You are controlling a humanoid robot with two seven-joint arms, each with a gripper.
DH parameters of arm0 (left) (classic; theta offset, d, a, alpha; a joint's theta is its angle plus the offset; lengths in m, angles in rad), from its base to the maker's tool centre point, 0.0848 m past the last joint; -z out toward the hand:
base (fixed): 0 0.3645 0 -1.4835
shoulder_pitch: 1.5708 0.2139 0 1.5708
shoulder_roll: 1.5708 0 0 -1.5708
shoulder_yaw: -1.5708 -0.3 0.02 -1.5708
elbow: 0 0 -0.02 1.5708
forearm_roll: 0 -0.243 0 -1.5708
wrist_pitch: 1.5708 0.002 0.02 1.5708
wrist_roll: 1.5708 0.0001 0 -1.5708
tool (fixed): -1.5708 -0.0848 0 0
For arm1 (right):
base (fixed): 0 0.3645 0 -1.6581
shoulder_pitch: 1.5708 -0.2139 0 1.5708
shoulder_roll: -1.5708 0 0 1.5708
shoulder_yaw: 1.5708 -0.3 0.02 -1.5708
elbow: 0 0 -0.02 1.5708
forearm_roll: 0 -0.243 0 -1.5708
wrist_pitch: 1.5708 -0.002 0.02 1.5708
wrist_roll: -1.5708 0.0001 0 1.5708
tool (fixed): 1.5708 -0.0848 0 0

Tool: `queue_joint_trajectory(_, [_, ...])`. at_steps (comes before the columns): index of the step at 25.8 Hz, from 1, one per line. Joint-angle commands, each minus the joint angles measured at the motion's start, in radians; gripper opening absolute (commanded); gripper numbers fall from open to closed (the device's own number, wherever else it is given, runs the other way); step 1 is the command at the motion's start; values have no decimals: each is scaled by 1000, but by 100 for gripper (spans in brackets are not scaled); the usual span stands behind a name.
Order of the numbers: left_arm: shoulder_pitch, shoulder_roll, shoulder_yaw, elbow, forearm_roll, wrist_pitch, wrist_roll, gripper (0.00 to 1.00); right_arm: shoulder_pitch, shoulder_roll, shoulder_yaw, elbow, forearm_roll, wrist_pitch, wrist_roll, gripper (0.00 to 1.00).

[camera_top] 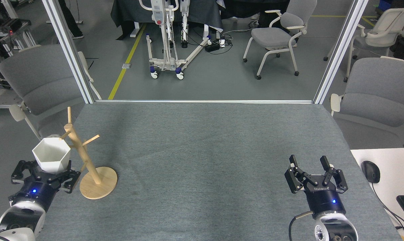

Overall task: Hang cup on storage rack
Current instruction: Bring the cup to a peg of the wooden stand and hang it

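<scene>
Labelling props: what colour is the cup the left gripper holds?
Matte white, inside and out. The cup shows best in the head view, beside the storage rack.

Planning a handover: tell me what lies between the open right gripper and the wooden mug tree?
Only bare grey felt tabletop separates the right gripper from the light wooden mug tree, per the head view.

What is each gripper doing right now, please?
Left gripper: closed on the cup, held beside the storage rack.
Right gripper: open, holding nothing.
</scene>
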Motion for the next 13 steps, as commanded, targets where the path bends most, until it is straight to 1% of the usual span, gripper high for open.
queue_joint_trajectory(1, [1,0,-10,4,-20,2,-2,0,0,-3,-4,1,0,1,-1,99])
queue_joint_trajectory(2, [1,0,-10,6,-20,2,-2,0,0,-3,-4,2,0,1,-1,99])
queue_joint_trajectory(3, [0,-2,-10,6,-18,2,-4,4,0,-3,-4,4,0,1,-1,99])
queue_joint_trajectory(4, [0,-2,-10,7,-18,3,-4,28,0,-2,-4,5,0,1,-1,99])
queue_joint_trajectory(5, [0,-2,-10,7,-18,5,-4,47,0,-2,-4,5,0,1,-1,99])
queue_joint_trajectory(8, [0,-2,-11,9,-17,48,2,83,-2,0,-5,7,0,1,1,99])
queue_joint_trajectory(9, [0,-3,-11,12,-17,58,10,94,-2,0,-4,7,0,1,-1,99])
queue_joint_trajectory(11, [0,-16,-11,13,-17,65,15,96,-2,4,-4,7,0,1,1,99])
queue_joint_trajectory(13, [3,-23,-11,13,-17,63,16,97,-2,1,-2,7,0,1,1,99])
